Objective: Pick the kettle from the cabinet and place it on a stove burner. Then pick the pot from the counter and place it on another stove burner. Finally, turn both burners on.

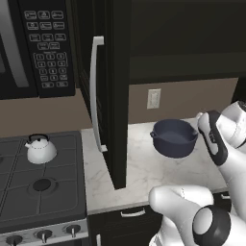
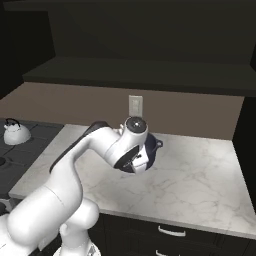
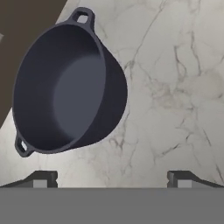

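The dark blue-grey pot [image 3: 65,87] stands lidless on the marbled counter [image 3: 175,87], its two loop handles at the rim. My gripper [image 3: 113,179] hovers above the counter just beside the pot, open, with nothing between its fingertips [image 3: 43,178]. From the left base, the pot [image 1: 174,138] sits near the back wall with my hand to its right. From the right base, my wrist covers most of the pot [image 2: 154,147]. The small white kettle [image 1: 40,149] rests on a rear stove burner; a front burner [image 1: 42,184] is bare. The black cabinet door [image 1: 108,86] stands swung open.
The open cabinet door juts out over the counter between the stove and the pot, its silver bar handle [image 1: 94,91] facing the stove. A black microwave [image 1: 29,43] hangs above the cooktop. A wall outlet [image 1: 153,98] is behind the pot. Silver knobs [image 1: 44,234] line the stove front.
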### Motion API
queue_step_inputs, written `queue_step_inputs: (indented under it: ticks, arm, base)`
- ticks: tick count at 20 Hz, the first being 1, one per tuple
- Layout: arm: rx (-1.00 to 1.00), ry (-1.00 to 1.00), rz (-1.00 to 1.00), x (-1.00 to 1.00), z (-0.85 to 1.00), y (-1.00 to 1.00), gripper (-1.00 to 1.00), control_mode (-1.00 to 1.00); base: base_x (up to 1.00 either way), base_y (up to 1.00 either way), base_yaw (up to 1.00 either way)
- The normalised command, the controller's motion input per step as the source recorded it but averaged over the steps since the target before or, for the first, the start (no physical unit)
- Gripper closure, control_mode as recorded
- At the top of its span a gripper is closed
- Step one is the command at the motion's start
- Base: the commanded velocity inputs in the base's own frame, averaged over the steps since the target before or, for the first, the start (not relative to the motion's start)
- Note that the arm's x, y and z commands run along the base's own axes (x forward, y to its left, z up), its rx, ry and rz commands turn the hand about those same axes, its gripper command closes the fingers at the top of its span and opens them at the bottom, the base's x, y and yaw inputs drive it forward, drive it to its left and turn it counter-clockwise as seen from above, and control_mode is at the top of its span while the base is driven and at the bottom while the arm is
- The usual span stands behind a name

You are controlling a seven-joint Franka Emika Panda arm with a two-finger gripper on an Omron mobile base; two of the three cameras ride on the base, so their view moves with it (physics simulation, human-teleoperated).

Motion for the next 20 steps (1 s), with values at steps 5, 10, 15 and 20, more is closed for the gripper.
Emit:
queue_step_inputs:
  ticks: [5, 10, 15, 20]
  arm:
    - [0.0, 0.0, 0.0, 0.25, -0.23, -0.01, -1.0, -1.0]
    - [0.0, 0.0, 0.0, 0.22, -0.23, -0.01, -1.0, -1.0]
    - [0.0, 0.0, 0.0, 0.22, -0.23, -0.02, -1.0, -1.0]
    - [0.0, 0.0, 0.0, 0.21, -0.22, -0.02, -1.0, -1.0]
  base:
    - [0.0, 0.0, 0.0]
    - [0.0, 0.0, 0.0]
    - [0.0, 0.0, 0.0]
    - [0.0, 0.0, 0.0]
